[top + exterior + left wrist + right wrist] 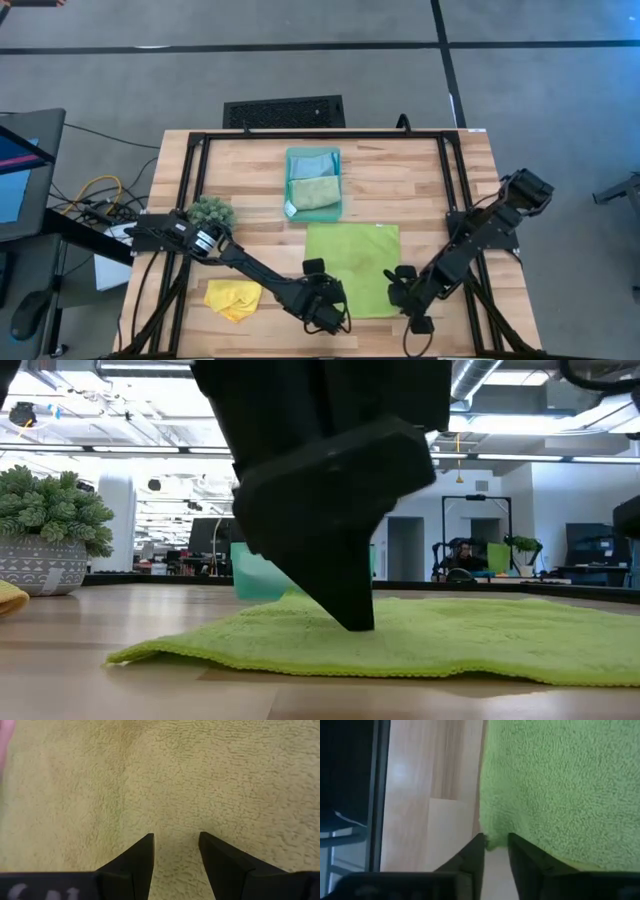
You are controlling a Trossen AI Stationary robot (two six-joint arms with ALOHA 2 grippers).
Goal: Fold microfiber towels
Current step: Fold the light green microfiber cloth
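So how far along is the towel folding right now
Done: a light blue towel and a pale green one lie folded in the teal tray. In hand: the lime green towel is spread flat; the left gripper sits over its near left part, jaws apart, and the right gripper is at its near right corner. Left: folding it, then the crumpled yellow towel.

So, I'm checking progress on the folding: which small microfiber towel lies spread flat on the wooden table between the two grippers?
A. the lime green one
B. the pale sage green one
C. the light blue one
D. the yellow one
A: the lime green microfiber towel lies open between the left gripper and the right gripper.
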